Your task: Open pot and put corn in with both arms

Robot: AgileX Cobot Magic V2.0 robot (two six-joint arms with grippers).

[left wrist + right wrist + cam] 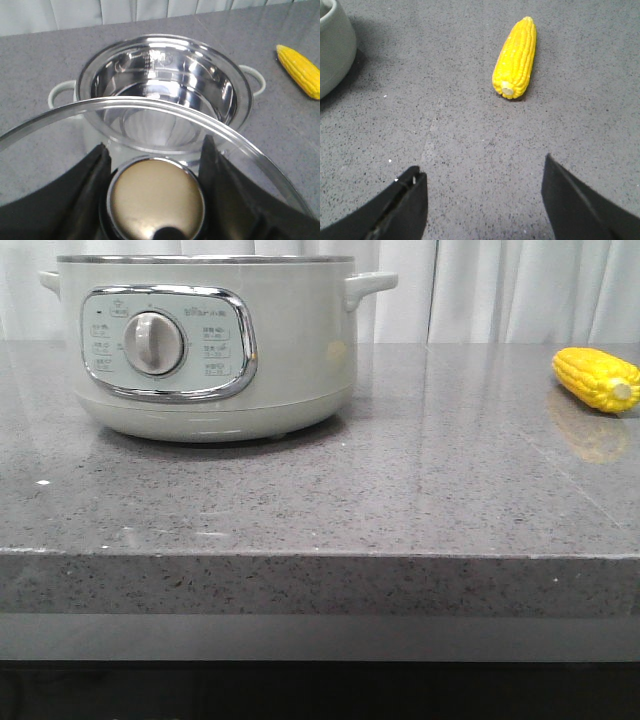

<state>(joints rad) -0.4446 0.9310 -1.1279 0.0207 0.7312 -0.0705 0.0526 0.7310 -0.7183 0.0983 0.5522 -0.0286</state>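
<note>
The pale grey-green pot stands uncovered at the left of the counter, its dial panel facing front. In the left wrist view its shiny empty inside shows below. My left gripper is shut on the round bronze knob of the glass lid and holds the lid lifted above the pot. The yellow corn lies on the counter at the far right, also seen in the left wrist view. My right gripper is open and empty above the counter, short of the corn.
The grey speckled counter has its front edge near the camera. White curtains hang behind it. The pot's side shows at the edge of the right wrist view. Neither arm shows in the front view.
</note>
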